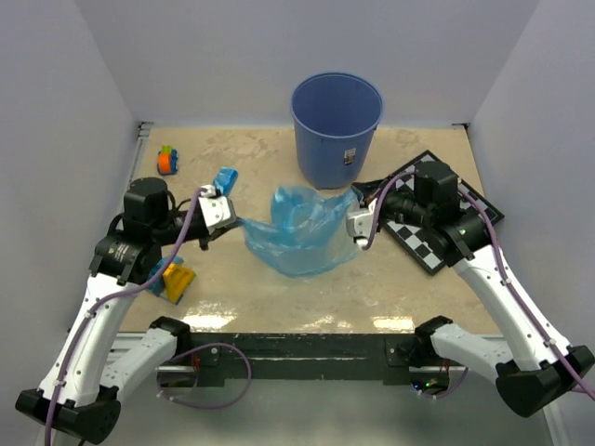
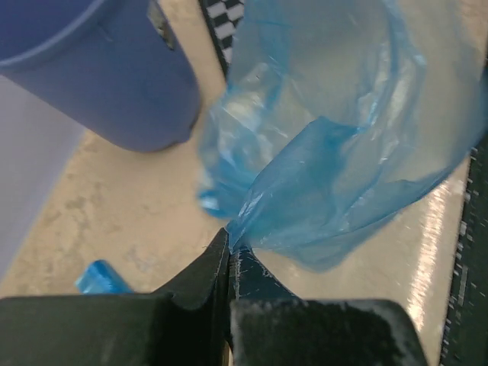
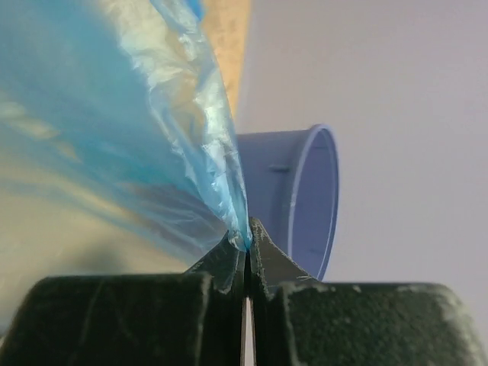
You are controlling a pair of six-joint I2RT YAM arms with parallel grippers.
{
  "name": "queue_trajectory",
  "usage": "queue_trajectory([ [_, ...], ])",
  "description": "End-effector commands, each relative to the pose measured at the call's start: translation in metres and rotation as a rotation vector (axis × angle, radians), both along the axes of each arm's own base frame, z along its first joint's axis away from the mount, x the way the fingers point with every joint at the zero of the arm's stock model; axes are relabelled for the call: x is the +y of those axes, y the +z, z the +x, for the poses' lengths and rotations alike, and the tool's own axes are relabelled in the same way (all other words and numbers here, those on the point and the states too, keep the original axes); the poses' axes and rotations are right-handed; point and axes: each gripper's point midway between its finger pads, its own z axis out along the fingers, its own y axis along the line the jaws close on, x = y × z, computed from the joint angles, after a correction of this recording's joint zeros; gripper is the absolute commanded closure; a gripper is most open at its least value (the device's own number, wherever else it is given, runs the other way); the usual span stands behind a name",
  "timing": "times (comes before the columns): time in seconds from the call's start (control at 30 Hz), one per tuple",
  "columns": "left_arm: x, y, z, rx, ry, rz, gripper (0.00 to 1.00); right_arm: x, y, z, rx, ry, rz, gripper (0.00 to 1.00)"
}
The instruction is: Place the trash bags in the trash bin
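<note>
A thin, translucent, bright-blue plastic film trash bag (image 1: 299, 232) hangs spread over the middle of the beige surface (image 1: 279, 293), stretched between both arms. The left end effector (image 2: 229, 242) is clamped together on the bag's left edge, and the right end effector (image 3: 247, 238) pinches its right edge likewise. The round blue plastic trash bin (image 1: 336, 130) stands upright at the far centre, just beyond the bag. A black-and-white chessboard (image 1: 423, 249) lies at the right, partly under the right arm. Small coloured toy blocks (image 1: 167, 160) sit far left.
</note>
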Motion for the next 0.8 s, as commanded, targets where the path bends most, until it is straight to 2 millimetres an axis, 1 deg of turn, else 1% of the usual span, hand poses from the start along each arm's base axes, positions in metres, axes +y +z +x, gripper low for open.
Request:
queue_trajectory([
  [0.0,0.001,0.049,0.052,-0.096,0.189,-0.125,1.00,0.021,0.057,0.025,0.087,-0.086,0.350,1.00],
  [0.07,0.006,0.066,0.068,-0.134,0.264,-0.160,1.00,0.023,0.077,0.044,0.092,-0.144,0.455,1.00],
  [0.1,0.009,0.072,0.074,-0.144,0.294,-0.175,1.00,0.025,0.081,0.053,0.099,-0.158,0.465,0.98],
  [0.13,0.012,0.083,0.080,-0.166,0.332,-0.199,1.00,0.028,0.081,0.059,0.124,-0.168,0.465,0.88],
  [0.17,0.018,0.088,0.087,-0.169,0.385,-0.216,1.00,0.029,0.086,0.068,0.146,-0.192,0.491,0.81],
  [0.23,0.032,0.108,0.099,-0.203,0.497,-0.260,1.00,0.033,0.100,0.085,0.225,-0.256,0.584,0.64],
  [0.27,0.039,0.117,0.105,-0.228,0.544,-0.270,1.00,0.037,0.108,0.090,0.277,-0.259,0.616,0.58],
  [0.3,0.049,0.125,0.111,-0.254,0.613,-0.279,1.00,0.042,0.110,0.095,0.333,-0.257,0.637,0.45],
  [0.33,0.067,0.134,0.119,-0.281,0.722,-0.291,1.00,0.048,0.119,0.098,0.390,-0.251,0.668,0.34],
  [0.37,0.079,0.140,0.124,-0.308,0.789,-0.291,1.00,0.053,0.117,0.103,0.443,-0.252,0.666,0.24],
  [0.4,0.091,0.147,0.129,-0.337,0.855,-0.289,1.00,0.058,0.124,0.106,0.473,-0.240,0.675,0.18],
  [0.43,0.105,0.153,0.134,-0.364,0.932,-0.282,1.00,0.063,0.124,0.111,0.512,-0.233,0.670,0.15],
  [0.47,0.116,0.161,0.136,-0.395,0.989,-0.283,1.00,0.066,0.120,0.117,0.541,-0.232,0.656,0.12],
  [0.5,0.128,0.166,0.138,-0.418,1.049,-0.282,1.00,0.069,0.123,0.118,0.550,-0.205,0.634,0.10],
  [0.6,0.154,0.181,0.142,-0.475,1.178,-0.301,1.00,0.073,0.101,0.128,0.575,-0.185,0.541,0.08],
  [0.63,0.157,0.187,0.142,-0.484,1.192,-0.318,1.00,0.073,0.091,0.131,0.580,-0.182,0.503,0.08],
  [0.7,0.156,0.190,0.145,-0.487,1.188,-0.323,1.00,0.072,0.074,0.140,0.585,-0.200,0.449,0.09],
  [0.73,0.155,0.191,0.146,-0.488,1.187,-0.327,1.00,0.070,0.068,0.145,0.592,-0.199,0.425,0.09],
  [0.77,0.154,0.191,0.148,-0.487,1.179,-0.326,1.00,0.070,0.066,0.143,0.610,-0.173,0.403,0.10],
])
